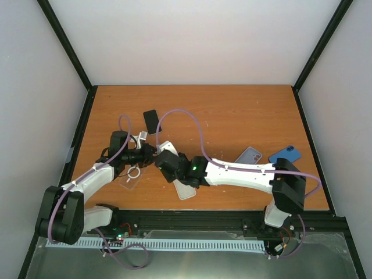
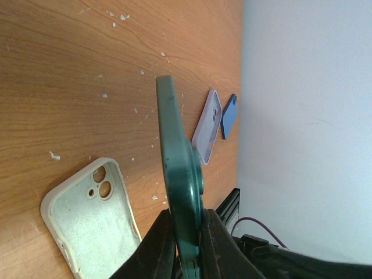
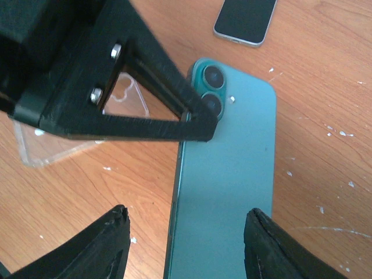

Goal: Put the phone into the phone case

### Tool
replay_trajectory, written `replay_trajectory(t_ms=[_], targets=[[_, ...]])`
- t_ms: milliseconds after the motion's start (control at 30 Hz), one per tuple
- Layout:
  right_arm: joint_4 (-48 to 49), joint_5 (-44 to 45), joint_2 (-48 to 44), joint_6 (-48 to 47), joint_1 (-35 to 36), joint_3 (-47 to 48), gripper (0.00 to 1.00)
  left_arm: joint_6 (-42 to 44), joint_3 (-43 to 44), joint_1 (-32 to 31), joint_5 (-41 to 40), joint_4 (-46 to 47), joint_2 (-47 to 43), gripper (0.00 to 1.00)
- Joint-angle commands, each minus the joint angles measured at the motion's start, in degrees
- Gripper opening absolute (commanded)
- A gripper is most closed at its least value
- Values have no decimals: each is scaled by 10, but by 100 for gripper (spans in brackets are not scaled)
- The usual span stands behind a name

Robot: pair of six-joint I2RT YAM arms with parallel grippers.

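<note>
A teal phone [image 2: 177, 157] with two camera lenses stands on edge, clamped between my left gripper's [image 2: 187, 232] fingers. In the right wrist view the phone's teal back [image 3: 232, 174] faces the camera, with a left finger [image 3: 145, 116] across its lens end. My right gripper [image 3: 186, 244] is open, its fingertips either side of the phone's lower part, apart from it. A cream phone case [image 2: 93, 218] lies open side up on the table just beside the phone; it also shows in the top view [image 1: 185, 189]. Both grippers [image 1: 156, 158] meet left of the table's centre.
A clear case [image 3: 38, 148] lies by the left arm, also in the top view [image 1: 131, 179]. A black phone [image 1: 151, 121] lies farther back. A lavender case [image 1: 249, 155] and a blue case [image 1: 285, 154] lie at the right. Black frame posts edge the table.
</note>
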Motion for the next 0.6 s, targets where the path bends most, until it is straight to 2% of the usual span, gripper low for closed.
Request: replay_trajectory(t_ms=[0, 167, 233, 433, 567], targets=[[-53, 78, 38, -7, 19, 30, 52, -28, 32, -1, 15, -5, -20, 0], [-71, 112, 67, -15, 36, 59, 51, -32, 37, -1, 21, -17, -25, 0], [-91, 136, 87, -15, 39, 76, 47, -33, 38, -1, 24, -20, -28, 0], [-132, 190, 117, -12, 47, 102, 26, -36, 38, -1, 32, -25, -33, 0], [-126, 197, 106, -7, 49, 90, 7, -43, 35, -1, 38, -24, -37, 1]])
